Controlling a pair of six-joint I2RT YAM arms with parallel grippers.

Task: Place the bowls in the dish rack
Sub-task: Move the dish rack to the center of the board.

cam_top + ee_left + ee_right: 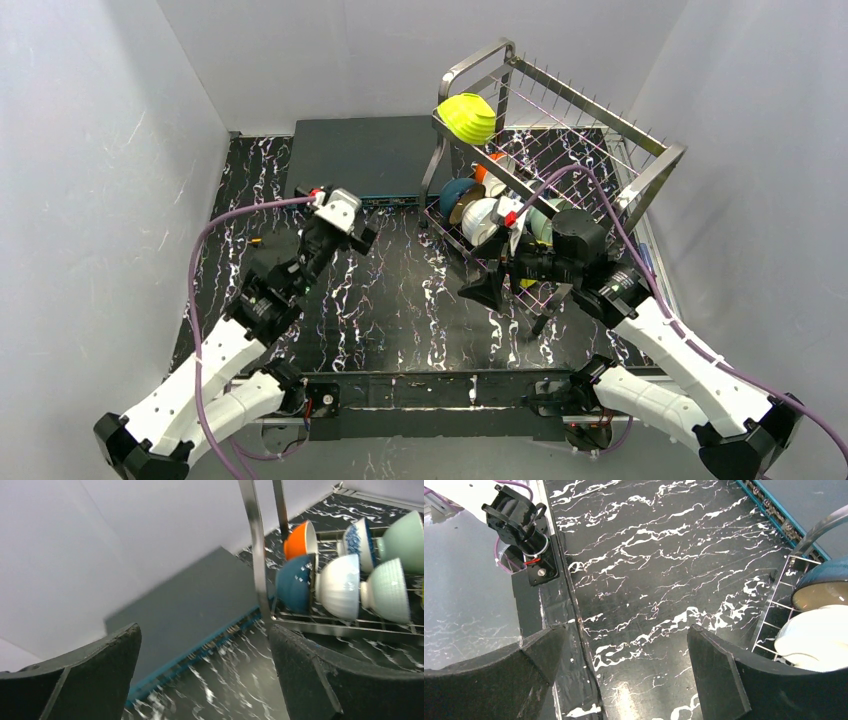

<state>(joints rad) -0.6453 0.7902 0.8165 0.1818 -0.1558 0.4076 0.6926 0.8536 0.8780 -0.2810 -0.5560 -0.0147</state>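
Bowls are sitting in both tiers of the dish rack [478, 60], which is standing at the back R of the black marbled table [400, 300]. A yellow-green bowl [467, 117] is resting on edge at the L end of the upper tier. On the lower tier, a dark blue bowl [294, 582], a white bowl [341, 586] and a ribbed pale green bowl [389, 591] are standing on edge side by side. An orange bowl [296, 540], a blue-patterned bowl [357, 539] and a smooth pale green bowl [406, 539] are lining up in the row behind them. The L gripper [204, 630] is hovering over the table's L half, well apart from the rack and near a flat dark grey box [365, 155] lying at the back. Its fingers are spread wide and holding nothing, and its camera is looking past the rack's L end frame at the lower-tier bowls. The R gripper [626, 630] is hanging just in front of the lower tier, w/ its arm partly covering the rack in the top view. Its fingers are likewise standing wide apart, w/ only marbled tabletop showing btwn them. In the R wrist view, the dark blue and white bowls are showing at the R edge, just beside one finger [719, 675].
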